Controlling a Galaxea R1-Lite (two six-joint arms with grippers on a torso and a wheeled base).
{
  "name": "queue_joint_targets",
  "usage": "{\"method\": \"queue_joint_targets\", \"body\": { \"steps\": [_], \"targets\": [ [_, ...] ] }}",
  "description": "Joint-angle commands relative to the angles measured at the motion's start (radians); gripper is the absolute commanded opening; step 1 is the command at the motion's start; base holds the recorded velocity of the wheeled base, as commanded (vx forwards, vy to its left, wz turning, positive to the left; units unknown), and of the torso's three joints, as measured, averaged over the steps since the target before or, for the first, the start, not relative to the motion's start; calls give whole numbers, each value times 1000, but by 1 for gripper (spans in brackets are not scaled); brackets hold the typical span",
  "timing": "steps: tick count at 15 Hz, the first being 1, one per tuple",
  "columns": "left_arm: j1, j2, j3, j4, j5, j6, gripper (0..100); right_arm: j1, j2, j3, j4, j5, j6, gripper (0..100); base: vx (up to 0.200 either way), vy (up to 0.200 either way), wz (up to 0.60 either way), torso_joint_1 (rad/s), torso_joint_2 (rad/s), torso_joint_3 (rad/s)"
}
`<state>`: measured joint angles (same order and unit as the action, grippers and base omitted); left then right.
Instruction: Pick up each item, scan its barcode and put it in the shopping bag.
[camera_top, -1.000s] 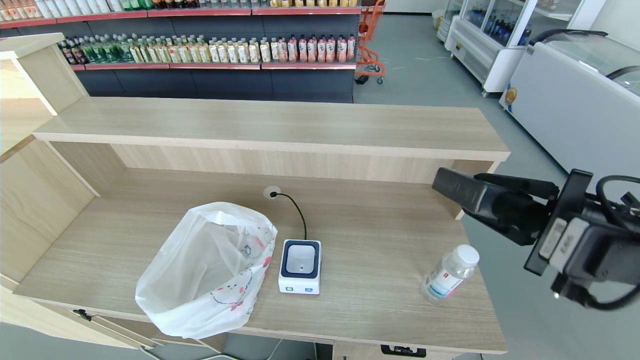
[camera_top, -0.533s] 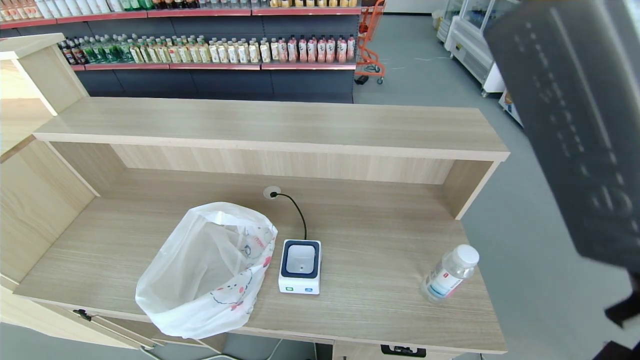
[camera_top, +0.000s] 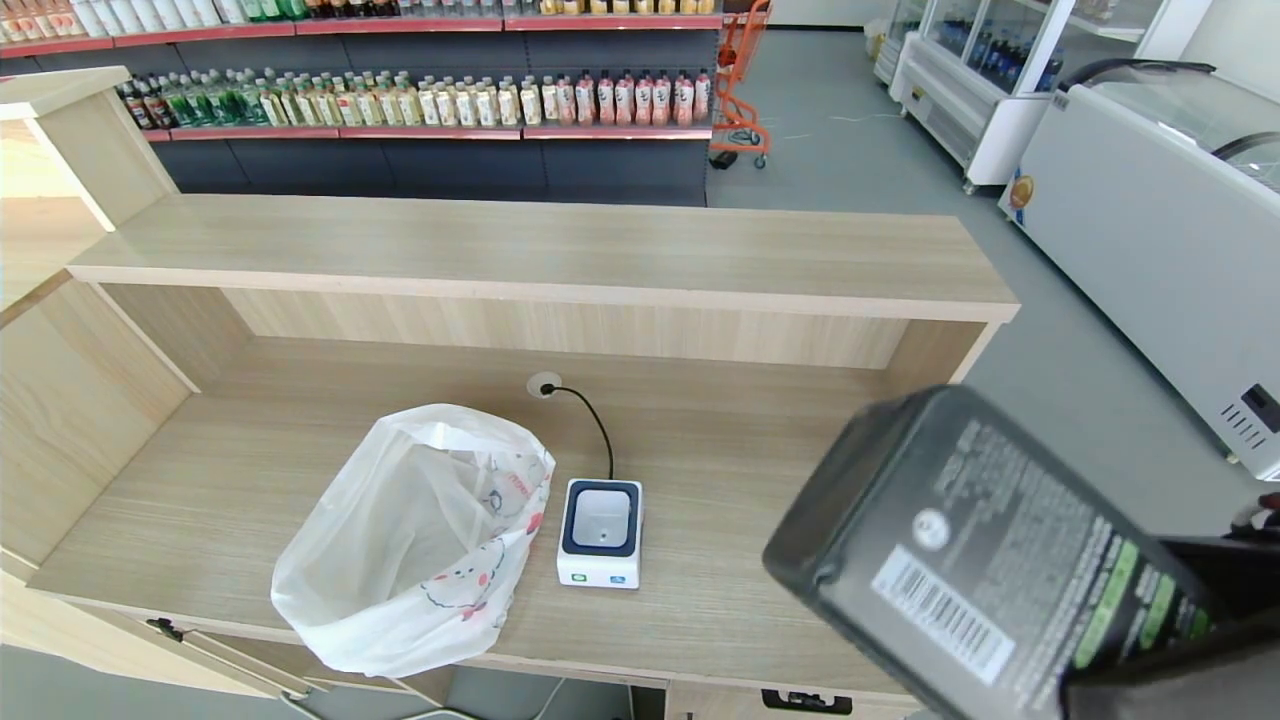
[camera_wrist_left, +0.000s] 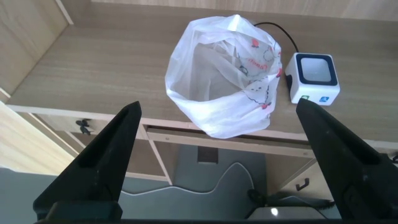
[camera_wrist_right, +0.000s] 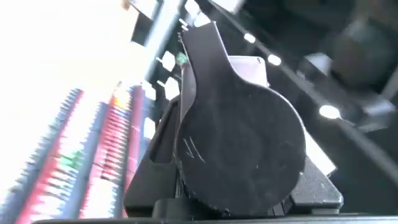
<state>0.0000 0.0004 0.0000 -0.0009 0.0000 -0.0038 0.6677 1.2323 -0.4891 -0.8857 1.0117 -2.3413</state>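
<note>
Head view: a black bottle (camera_top: 980, 570) looms at 4 o'clock, its barcode label (camera_top: 940, 612) turned toward the camera, held above the counter (camera_top: 750, 470) by the right gripper (camera_top: 1190, 650), whose dark fingers close on it. The white shopping bag (camera_top: 415, 540) stands open, the scanner (camera_top: 600, 530) just beside it at 3 o'clock. Left wrist view: the left gripper (camera_wrist_left: 217, 106) hangs with jaws spread wide, nothing between them, bag and scanner beyond. Right wrist view: the bottle sits clamped between both fingers
</note>
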Motion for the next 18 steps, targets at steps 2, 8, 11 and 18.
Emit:
{"method": "queue_joint_targets", "body": {
  "steps": [2, 8, 11, 18],
  "targets": [
    [0, 0, 0, -1, 0, -1, 100, -36, -76, -5, 194, 64, -78, 0, 0, 0, 0, 0, 0, 0],
    [0, 0, 0, 1, 0, -1, 100, -111, -103, -8, 232, 97, -93, 0, 0, 0, 0, 0, 0, 0],
    [0, 0, 0, -1, 0, -1, 100, -114, -113, -5, 235, 102, -93, 0, 0, 0, 0, 0, 0, 0],
    [0, 0, 0, -1, 0, -1, 100, -112, -109, -3, 234, 105, -96, 0, 0, 0, 0, 0, 0, 0]
  ]
}}
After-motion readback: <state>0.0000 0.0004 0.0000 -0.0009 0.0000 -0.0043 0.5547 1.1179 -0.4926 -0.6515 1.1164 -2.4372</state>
